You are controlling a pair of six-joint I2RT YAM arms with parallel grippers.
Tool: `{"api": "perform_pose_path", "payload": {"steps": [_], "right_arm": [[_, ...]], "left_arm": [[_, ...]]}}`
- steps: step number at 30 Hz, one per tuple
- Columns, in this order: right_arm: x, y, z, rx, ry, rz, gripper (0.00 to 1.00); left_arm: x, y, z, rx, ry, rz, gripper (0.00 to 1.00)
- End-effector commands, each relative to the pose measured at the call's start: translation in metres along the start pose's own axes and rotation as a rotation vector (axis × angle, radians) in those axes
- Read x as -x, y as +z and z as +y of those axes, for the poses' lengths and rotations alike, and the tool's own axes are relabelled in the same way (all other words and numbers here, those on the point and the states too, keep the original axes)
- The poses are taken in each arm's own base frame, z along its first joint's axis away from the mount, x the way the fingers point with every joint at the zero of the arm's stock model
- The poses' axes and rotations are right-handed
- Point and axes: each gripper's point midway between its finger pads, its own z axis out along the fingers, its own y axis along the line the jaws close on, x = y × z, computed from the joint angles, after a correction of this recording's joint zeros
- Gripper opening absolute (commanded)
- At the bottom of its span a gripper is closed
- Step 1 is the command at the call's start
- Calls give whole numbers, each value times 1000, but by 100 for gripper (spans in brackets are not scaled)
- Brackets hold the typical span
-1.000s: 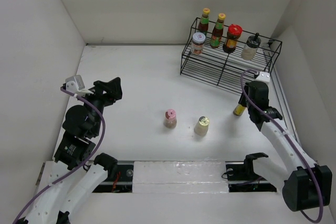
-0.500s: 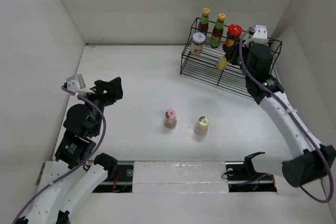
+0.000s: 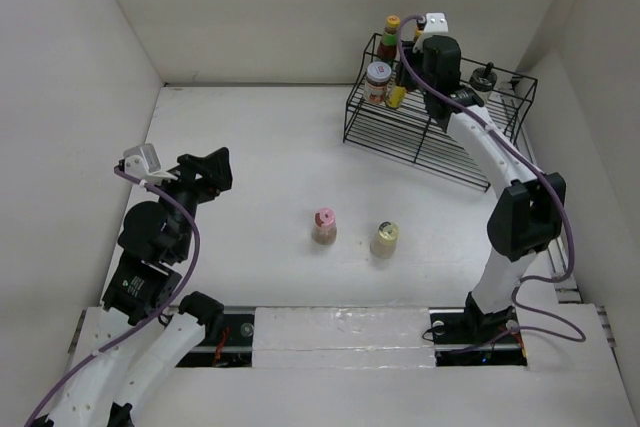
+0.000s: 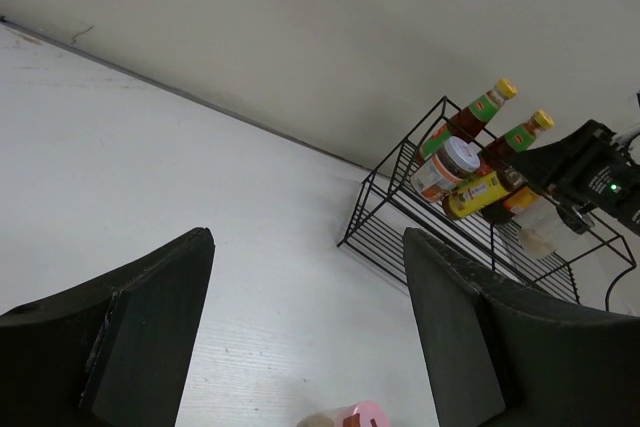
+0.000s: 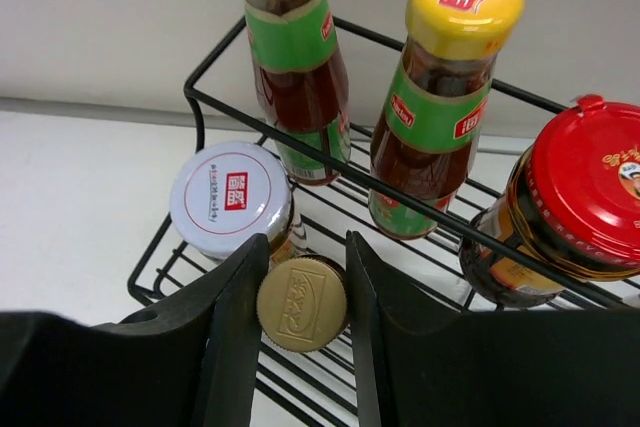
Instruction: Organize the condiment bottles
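Observation:
My right gripper (image 3: pixel 402 93) is shut on the small yellow-brown bottle (image 3: pixel 397 97), its pads on either side of the gold cap (image 5: pixel 302 304). It holds the bottle tilted over the black wire rack (image 3: pixel 420 137), beside the white-lidded jar (image 5: pixel 230 197) and in front of two yellow-capped sauce bottles (image 5: pixel 290 47) (image 5: pixel 440 97). The red-lidded jar (image 5: pixel 575 207) stands to the right. The grey-capped shaker (image 3: pixel 484 82) sits at the rack's right end. The pink-capped shaker (image 3: pixel 324 227) and cream-capped shaker (image 3: pixel 385 239) stand on the table. My left gripper (image 3: pixel 205 172) is open and empty.
The rack stands in the back right corner against white walls. The right arm stretches across the rack's right half and hides the red-lidded jar in the top view. In the left wrist view the rack (image 4: pixel 400 217) lies far ahead.
My right gripper carried the yellow-brown bottle from the table at the rack's front right up and leftwards over the rack, to beside the white-lidded jar. The left arm has not moved.

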Motion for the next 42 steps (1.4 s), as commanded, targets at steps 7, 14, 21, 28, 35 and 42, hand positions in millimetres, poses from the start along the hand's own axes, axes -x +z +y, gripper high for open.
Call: {"api": "perform_pose_path", "payload": {"steps": [7,14,21,28,35,42], "right_arm": [[64,-9,1,-24,-44,-116,18],[49,-3,-4,-48,-64,-63,18],[32,6,-5,-32,-71,-11,18],[44,0,-3,-20,-67,-36,62],[99,-67,16,33,-100,-220,83],[23,-117,99,283,-153,-148,58]], "left_arm": [[9,0,-5,-23,-6,-39,72],[9,0,-5,-23,-6,-39,72],[9,0,-5,-23,-6,-39,73],[10,0,-3,-15,-6,-43,75],[10,0,-3,-15,-6,-43,80],[9,0,-4,-18,-6,-42,81]]}}
